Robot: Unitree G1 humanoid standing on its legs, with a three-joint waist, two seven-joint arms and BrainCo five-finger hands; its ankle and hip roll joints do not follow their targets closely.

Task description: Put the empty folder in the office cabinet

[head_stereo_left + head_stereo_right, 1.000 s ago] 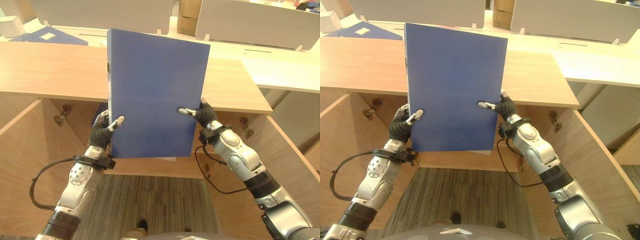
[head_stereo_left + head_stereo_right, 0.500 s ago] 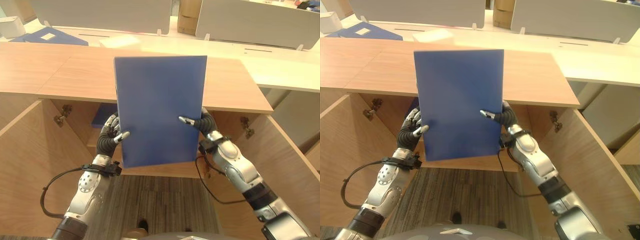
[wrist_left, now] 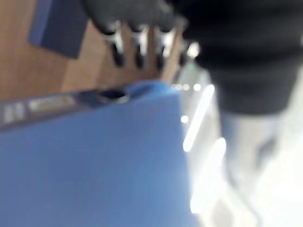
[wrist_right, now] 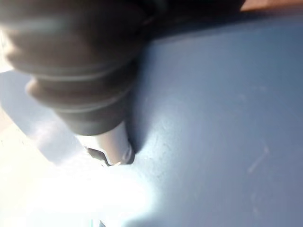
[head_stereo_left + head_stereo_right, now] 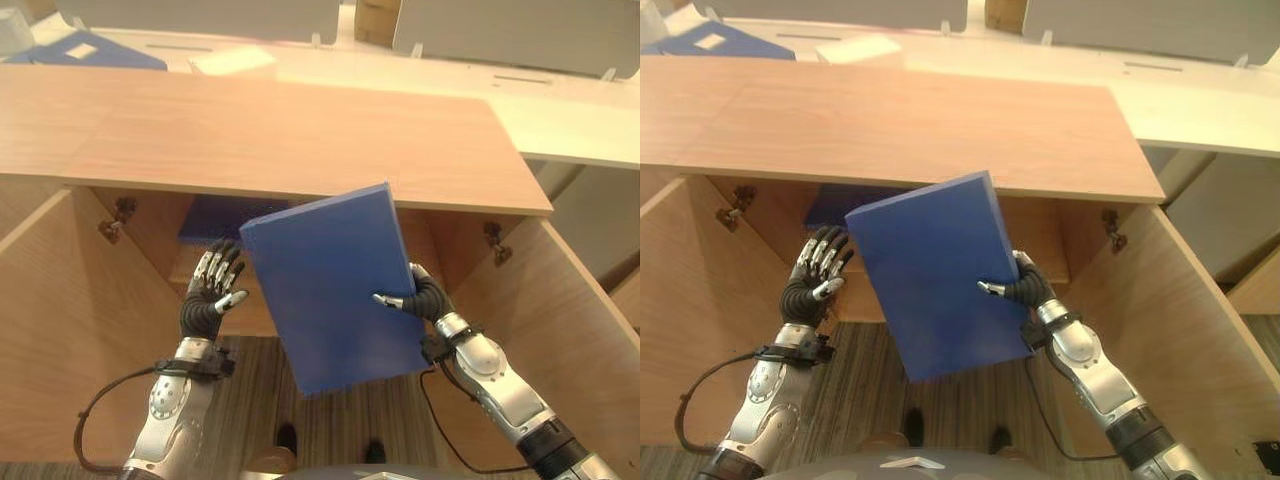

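Observation:
The blue folder (image 5: 330,285) hangs tilted in front of the open cabinet (image 5: 440,240), its upper edge just below the wooden top. My right hand (image 5: 422,301) is shut on its right edge, the thumb (image 4: 111,151) pressed on the cover. Beside the folder's left edge, my left hand (image 5: 208,296) is open with fingers (image 3: 137,47) straight and spread, a small gap between it and the folder. The spine with its round hole (image 3: 111,96) faces that hand. A second blue folder (image 5: 830,205) lies flat inside the cabinet at the back left.
The cabinet's wooden top (image 5: 280,130) overhangs the opening. Both doors stand swung out, one at the left (image 5: 50,330) and one at the right (image 5: 570,330). On the desk behind lie another blue folder (image 5: 80,50) and a white sheet (image 5: 230,60).
The folder has come down from above the cabinet top to the opening and tilted. My left hand has let go and opened. The camera has tipped downward.

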